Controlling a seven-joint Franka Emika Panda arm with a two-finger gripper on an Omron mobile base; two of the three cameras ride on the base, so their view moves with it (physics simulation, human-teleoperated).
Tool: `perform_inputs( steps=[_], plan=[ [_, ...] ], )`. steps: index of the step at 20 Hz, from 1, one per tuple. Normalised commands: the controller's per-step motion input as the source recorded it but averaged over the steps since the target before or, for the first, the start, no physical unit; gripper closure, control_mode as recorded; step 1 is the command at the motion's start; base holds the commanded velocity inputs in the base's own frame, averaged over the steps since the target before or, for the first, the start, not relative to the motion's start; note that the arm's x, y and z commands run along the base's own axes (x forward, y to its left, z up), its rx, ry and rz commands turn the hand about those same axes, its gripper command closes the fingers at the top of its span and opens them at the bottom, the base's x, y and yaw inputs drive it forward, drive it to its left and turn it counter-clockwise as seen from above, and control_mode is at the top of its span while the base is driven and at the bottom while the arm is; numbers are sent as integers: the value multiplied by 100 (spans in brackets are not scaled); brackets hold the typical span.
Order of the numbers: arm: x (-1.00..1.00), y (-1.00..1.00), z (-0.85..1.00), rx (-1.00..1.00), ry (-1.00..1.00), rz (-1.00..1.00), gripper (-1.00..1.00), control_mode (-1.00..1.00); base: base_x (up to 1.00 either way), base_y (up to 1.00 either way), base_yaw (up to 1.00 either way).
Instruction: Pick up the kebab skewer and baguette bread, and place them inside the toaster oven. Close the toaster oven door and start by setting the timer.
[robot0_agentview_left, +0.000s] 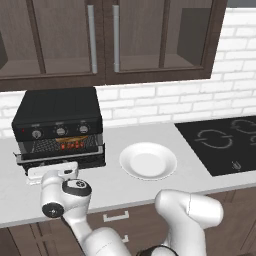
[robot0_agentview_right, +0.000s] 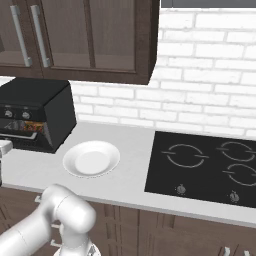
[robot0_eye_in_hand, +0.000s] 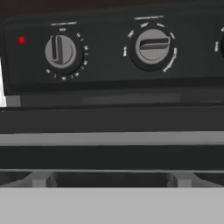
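The black toaster oven (robot0_agentview_left: 57, 112) stands at the counter's left end. Its door (robot0_agentview_left: 42, 146) is partly open, tilted out from the front, with a pale handle bar (robot0_eye_in_hand: 112, 139) across it. Through the gap above the door I see the orange-brown baguette bread (robot0_agentview_left: 65, 141) and the red chunks of the kebab skewer (robot0_agentview_left: 75, 146) on the wire rack. My gripper (robot0_agentview_left: 52, 171) hovers low, right in front of the door, and holds nothing. Its fingers are hidden behind the white hand. In the hand view, the left knob (robot0_eye_in_hand: 61, 51) and the middle knob (robot0_eye_in_hand: 152, 46) are close ahead, with a red light (robot0_eye_in_hand: 21, 40) beside them.
An empty white plate (robot0_agentview_left: 148, 160) lies on the grey counter (robot0_agentview_left: 115, 187) right of the oven. A black cooktop (robot0_agentview_left: 222, 142) fills the right end. Dark wall cabinets (robot0_agentview_left: 105, 40) hang above the oven. My arm's elbow rises at the counter's front edge.
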Motion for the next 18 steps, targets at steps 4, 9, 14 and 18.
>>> perform_inputs(
  steps=[4,9,14,18],
  plan=[
    [43,-7,31,5,1,0,-100,-100,0,0,0],
    [31,-4,24,3,0,0,-100,-100,0,0,0],
    [25,0,16,1,0,0,-100,-100,0,0,0],
    [32,0,18,2,0,0,-100,-100,0,0,0]
  ],
)
